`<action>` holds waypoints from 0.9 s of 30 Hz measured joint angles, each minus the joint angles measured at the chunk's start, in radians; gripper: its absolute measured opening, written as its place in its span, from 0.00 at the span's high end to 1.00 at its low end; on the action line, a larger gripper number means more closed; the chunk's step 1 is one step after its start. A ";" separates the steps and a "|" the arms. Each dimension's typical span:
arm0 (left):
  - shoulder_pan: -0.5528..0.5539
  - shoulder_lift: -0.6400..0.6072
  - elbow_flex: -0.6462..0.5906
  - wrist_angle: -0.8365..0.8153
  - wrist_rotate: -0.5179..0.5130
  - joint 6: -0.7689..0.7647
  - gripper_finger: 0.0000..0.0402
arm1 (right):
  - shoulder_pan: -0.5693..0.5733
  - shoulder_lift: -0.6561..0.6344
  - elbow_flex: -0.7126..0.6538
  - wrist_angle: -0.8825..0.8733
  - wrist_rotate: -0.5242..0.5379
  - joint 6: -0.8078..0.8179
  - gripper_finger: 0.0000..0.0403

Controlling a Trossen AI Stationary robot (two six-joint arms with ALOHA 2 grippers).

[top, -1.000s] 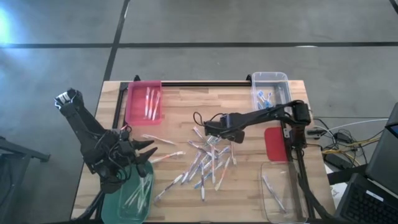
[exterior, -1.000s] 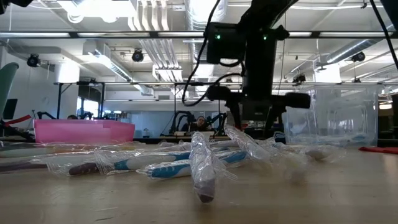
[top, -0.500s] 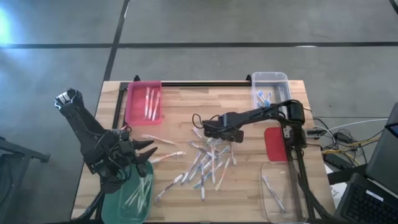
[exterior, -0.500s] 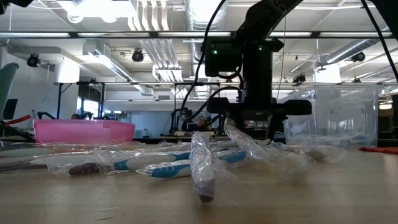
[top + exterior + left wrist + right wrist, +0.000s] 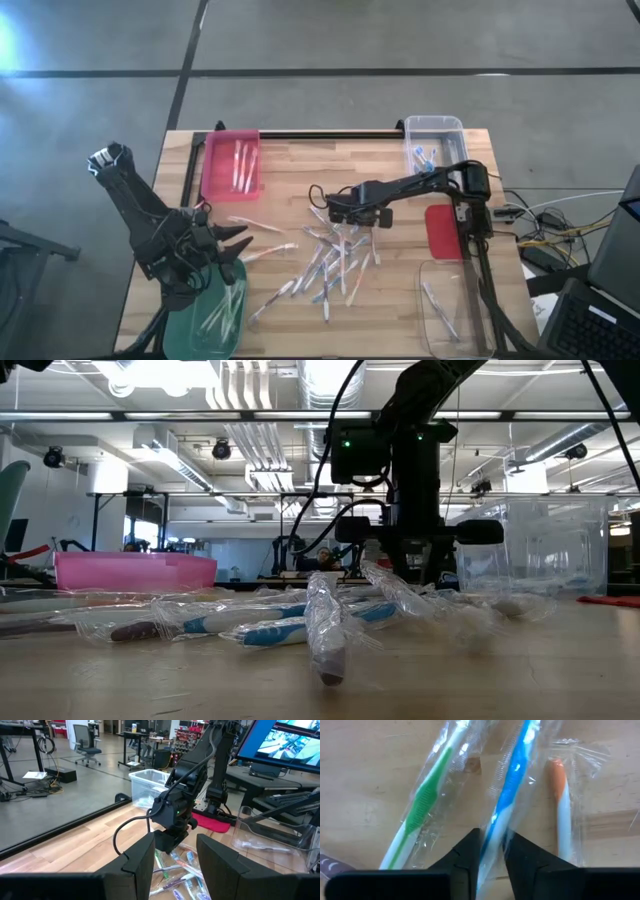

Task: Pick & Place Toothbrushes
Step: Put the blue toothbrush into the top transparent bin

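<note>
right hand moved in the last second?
Yes. In the high view the right hand has slid slightly toward the near edge of the table, and in its wrist view it straddles a blue toothbrush.

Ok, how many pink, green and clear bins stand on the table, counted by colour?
Pink bin: 1
Green bin: 1
Clear bins: 2, one at the far right corner, one at the near right corner
Total: 4

Bright overhead ceiling lights [image 5: 250,430] glare in the low view, foreground wrappers blurred, shadows soft on the table [image 5: 290,170]
</note>
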 joint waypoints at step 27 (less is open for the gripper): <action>0.000 0.000 0.000 0.001 0.000 0.000 0.62 | -0.007 -0.198 -0.003 -0.114 0.113 -0.037 0.93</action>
